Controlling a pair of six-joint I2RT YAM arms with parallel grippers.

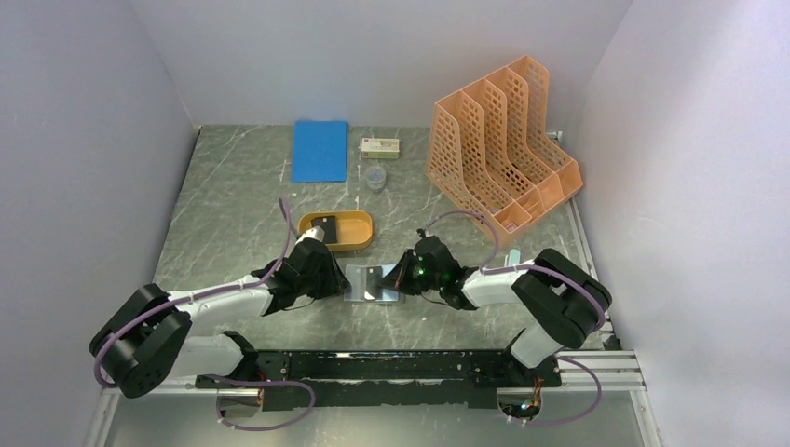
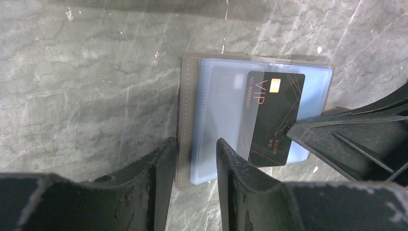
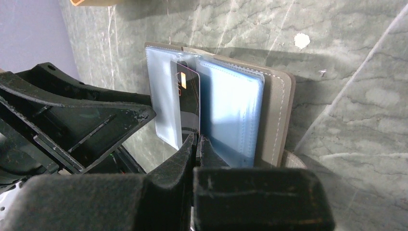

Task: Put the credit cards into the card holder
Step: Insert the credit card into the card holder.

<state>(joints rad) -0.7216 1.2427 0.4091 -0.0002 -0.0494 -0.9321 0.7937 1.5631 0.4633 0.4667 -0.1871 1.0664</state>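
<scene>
Pinching the black VIP card [image 2: 274, 115] tight, the right gripper [image 3: 196, 142] feeds it under a clear sleeve of the open card holder [image 2: 185, 120] mid-table; the left gripper [image 2: 195, 147], jaws apart, straddles its cover edge, seemingly steadying it.

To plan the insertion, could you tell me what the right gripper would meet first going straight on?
Probably the blue sleeves of the card holder, which sit just past the credit card that the right gripper holds; depth is hard to judge.
</scene>
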